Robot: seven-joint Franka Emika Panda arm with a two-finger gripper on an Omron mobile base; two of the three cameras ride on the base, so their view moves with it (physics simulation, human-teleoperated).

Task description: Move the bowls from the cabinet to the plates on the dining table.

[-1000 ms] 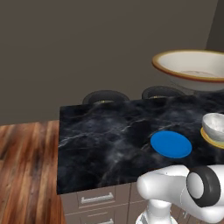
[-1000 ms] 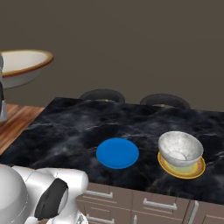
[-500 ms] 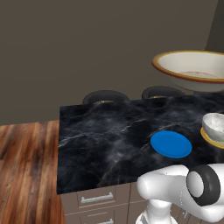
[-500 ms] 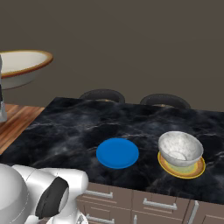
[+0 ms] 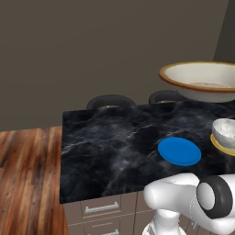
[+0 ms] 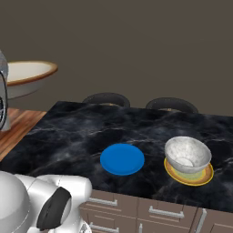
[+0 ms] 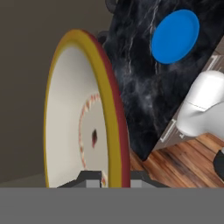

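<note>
The cream bowl (image 5: 202,81) with its tan-brown rim hangs high above the dining table (image 5: 105,142), at the upper left of the right base view (image 6: 25,77). In the hand view my gripper (image 7: 112,178) is shut on the rim of this cream bowl (image 7: 74,122), which stands on edge there. The marbled bowl (image 6: 187,154) sits in the yellow-orange plate (image 6: 189,175) at the table's right (image 5: 226,132). The blue plate (image 6: 122,159) lies bare beside it (image 5: 179,151) (image 7: 175,36). The cabinet is out of view.
Two dark round seats (image 6: 105,98) (image 6: 172,104) stand behind the table's far edge. Brown drawer fronts with silver handles (image 5: 101,209) face me below the top. Wooden floor (image 5: 27,174) lies to the left.
The held cream bowl seems to have sunk a little. The table, plates and marbled bowl stay where they were.
</note>
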